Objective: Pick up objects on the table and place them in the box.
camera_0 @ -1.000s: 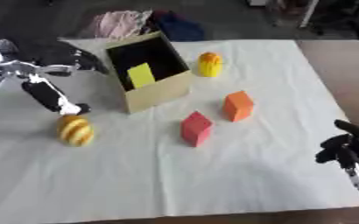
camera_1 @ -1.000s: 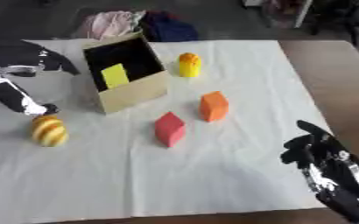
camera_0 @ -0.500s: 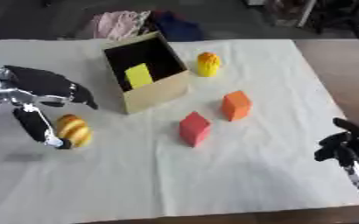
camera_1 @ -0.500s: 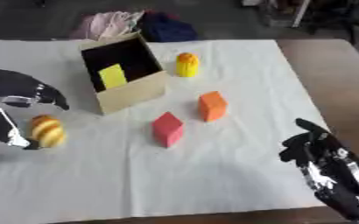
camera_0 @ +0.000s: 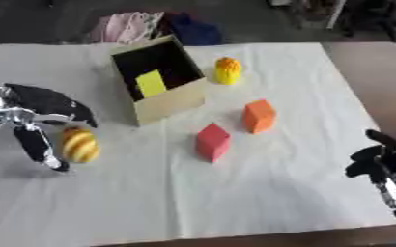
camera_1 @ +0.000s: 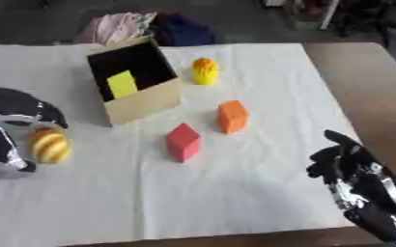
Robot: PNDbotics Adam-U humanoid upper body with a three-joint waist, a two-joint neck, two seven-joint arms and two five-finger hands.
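While fingers spread, left hand [camera_0: 34,111] brackets the striped ball [camera_0: 79,144].

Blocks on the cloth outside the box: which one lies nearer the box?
The red block, just below the box's front corner; the orange block sits further to the right.

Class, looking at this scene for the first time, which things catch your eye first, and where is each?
The robot's left hand arches over a yellow striped ball at the cloth's left edge. Near the middle stand a red block and an orange block, beside an open box holding a yellow block.
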